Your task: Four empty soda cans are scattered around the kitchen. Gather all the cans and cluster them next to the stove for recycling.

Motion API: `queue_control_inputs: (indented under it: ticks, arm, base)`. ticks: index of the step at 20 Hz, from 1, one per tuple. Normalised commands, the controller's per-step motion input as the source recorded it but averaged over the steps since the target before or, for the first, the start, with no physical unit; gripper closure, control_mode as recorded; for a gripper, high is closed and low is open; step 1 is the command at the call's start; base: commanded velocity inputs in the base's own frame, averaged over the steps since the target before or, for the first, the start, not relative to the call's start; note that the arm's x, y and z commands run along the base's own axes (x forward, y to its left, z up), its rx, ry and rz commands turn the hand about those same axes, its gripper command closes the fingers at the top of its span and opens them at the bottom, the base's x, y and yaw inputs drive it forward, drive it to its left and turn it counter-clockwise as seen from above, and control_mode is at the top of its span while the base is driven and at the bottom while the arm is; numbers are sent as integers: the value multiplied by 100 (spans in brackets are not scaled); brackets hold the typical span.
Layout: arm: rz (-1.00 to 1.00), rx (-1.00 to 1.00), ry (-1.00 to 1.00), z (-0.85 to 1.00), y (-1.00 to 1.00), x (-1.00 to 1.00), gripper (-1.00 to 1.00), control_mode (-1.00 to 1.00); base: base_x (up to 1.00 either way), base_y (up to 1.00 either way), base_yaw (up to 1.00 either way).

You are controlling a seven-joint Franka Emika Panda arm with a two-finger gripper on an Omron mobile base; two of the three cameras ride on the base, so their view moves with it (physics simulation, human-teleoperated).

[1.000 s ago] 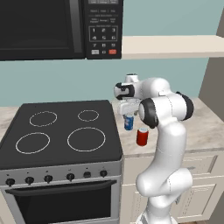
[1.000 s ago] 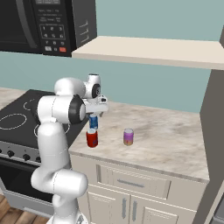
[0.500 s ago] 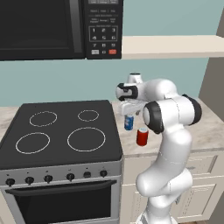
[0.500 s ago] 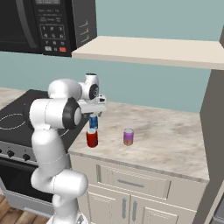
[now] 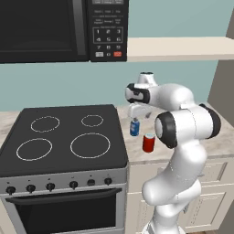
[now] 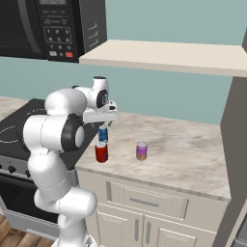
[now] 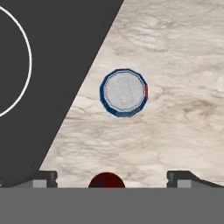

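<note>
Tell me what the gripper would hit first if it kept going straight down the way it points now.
Most likely the bare counter between the blue and red cans: the open gripper points down at the counter and the blue can's silvery top sits off to one side of its path.

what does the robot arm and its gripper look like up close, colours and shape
The arm is glossy white, built of rounded, bulbous segments with dark grey to black joint rings. It ends in a white gripper whose two small dark fingertips look blocky. No cables or markings are visible.
</note>
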Motion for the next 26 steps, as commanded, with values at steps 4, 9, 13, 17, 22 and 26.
queue_control_inputs:
  ticks: [4, 9, 13, 17, 22, 26]
  arm:
    - [-4, 0, -6, 23, -18, -35, -100, -100]
    - [-5, 0, -5, 16, -33, -39, -100, -100]
    - [-2, 0, -5, 6, -40, -39, -100, -100]
    - [-2, 3, -4, 4, -42, -38, -100, -100]
    - [-8, 7, -5, 0, -44, -39, -100, -100]
    - [-17, 0, 0, 0, -46, -10, -100, -100]
  base:
    - [0, 0, 0]
    - [0, 0, 0]
    - [0, 0, 0]
    - [0, 0, 0]
    - [0, 0, 0]
    - [0, 0, 0]
